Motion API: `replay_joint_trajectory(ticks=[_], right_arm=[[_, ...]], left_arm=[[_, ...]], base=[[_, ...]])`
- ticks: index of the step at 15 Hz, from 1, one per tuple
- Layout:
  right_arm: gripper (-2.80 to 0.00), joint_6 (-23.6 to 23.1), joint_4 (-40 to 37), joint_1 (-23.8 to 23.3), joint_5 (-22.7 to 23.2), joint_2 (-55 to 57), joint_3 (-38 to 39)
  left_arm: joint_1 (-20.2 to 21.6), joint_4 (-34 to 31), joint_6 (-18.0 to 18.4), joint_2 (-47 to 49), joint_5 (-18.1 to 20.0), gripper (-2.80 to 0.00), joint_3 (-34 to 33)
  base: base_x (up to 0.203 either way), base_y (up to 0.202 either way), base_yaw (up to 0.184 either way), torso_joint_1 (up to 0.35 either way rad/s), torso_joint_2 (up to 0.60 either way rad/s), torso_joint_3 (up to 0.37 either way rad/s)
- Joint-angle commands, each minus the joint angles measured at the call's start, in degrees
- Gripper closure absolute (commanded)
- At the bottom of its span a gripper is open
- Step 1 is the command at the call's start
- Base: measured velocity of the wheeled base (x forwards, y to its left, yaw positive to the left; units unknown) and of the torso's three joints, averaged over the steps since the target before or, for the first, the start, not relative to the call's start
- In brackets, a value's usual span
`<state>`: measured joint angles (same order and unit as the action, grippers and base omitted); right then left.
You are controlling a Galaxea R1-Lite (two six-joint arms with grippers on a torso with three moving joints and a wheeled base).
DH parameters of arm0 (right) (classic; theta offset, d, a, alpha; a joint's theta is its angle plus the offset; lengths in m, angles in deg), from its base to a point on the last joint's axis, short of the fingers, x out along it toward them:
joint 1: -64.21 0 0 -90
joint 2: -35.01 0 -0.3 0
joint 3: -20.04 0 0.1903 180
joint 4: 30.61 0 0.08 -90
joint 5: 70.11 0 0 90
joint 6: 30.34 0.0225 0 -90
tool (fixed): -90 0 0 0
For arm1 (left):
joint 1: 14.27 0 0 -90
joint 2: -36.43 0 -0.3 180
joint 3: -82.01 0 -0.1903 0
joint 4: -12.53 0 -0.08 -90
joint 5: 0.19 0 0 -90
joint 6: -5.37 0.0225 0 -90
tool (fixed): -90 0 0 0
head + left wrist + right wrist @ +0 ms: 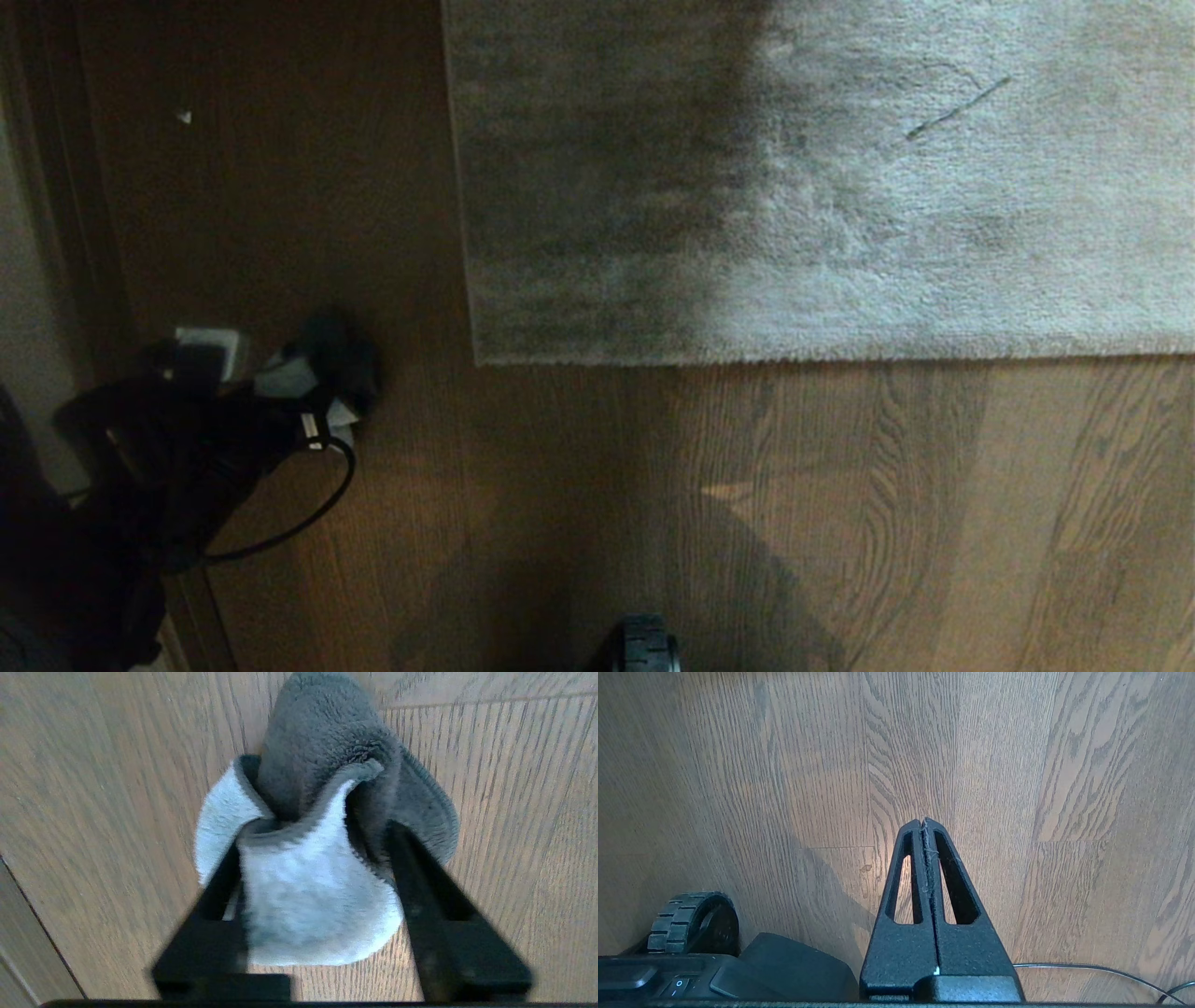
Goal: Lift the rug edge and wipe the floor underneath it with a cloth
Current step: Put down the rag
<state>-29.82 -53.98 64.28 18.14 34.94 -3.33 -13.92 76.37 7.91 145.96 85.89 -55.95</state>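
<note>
The grey-beige rug (840, 187) lies flat, its near rug edge (840, 357) running straight across the brown plank floor (653, 485). Left of the rug's corner, my left gripper (313, 397) reaches down to the floor at the cloth (341, 364). In the left wrist view the cloth (303, 896), pale on one side and dark grey on the other, sits crumpled on the planks. It lies between the spread fingers of the left gripper (315, 835), which stands open. My right gripper (924, 820) hangs shut and empty over bare floor (784, 765), with a few fibres between its tips.
A wall and dark skirting (56, 233) run along the far left. A black cable (317, 504) loops from the left arm. The base's wheel (644, 644) shows at the bottom edge; the same wheel (691, 924) and a thin cable (1087, 968) show beside the right gripper.
</note>
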Motion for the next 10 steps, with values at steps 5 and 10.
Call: replay_joint_trajectory(ticks=[5, 10], right_arm=[[0.00, 0.0, 0.0, 0.0, 0.0, 0.1, 0.0], [0.00, 0.0, 0.0, 0.0, 0.0, 0.1, 0.0]], left_arm=[[1.0, 2.7, -0.7, 0.6, 0.0, -2.80, -0.2], [1.1, 2.7, -0.7, -1.7, 0.0, -2.80, -1.7]], base=[[0.000, 0.000, 0.000, 0.000, 0.00, 0.000], [0.000, 0.000, 0.000, 0.000, 0.00, 0.000]])
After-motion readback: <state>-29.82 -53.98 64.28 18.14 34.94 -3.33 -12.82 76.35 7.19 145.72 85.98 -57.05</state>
